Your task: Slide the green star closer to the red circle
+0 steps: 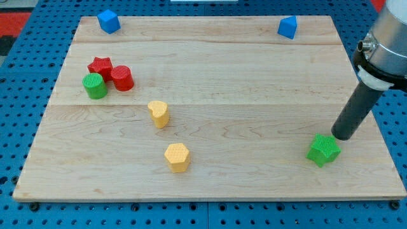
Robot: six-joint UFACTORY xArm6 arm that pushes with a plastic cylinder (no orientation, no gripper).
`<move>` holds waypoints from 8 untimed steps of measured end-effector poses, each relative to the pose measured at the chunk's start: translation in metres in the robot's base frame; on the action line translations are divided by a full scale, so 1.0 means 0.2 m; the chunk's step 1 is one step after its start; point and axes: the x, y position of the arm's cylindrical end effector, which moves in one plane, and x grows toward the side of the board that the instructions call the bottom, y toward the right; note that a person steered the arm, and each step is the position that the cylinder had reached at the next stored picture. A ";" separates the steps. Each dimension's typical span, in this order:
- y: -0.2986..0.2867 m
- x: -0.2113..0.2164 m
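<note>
Red circle (122,78) sits at the view's left, touching a red star (100,65) and a green cylinder (95,86). Far right, the ridged, bright green star (324,150) lies flat, my tip (341,136) touching its upper-right edge; no claw exists.

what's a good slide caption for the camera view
My tip sits at the green star near the board's lower right, far from the red circle at upper left.

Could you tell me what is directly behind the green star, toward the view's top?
My tip stands just behind the green star, at its upper right. Whether they touch cannot be told. The rod hides the wooden board behind it.
</note>
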 end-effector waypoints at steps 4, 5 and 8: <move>0.07 0.20; -0.39 -0.02; -0.10 0.29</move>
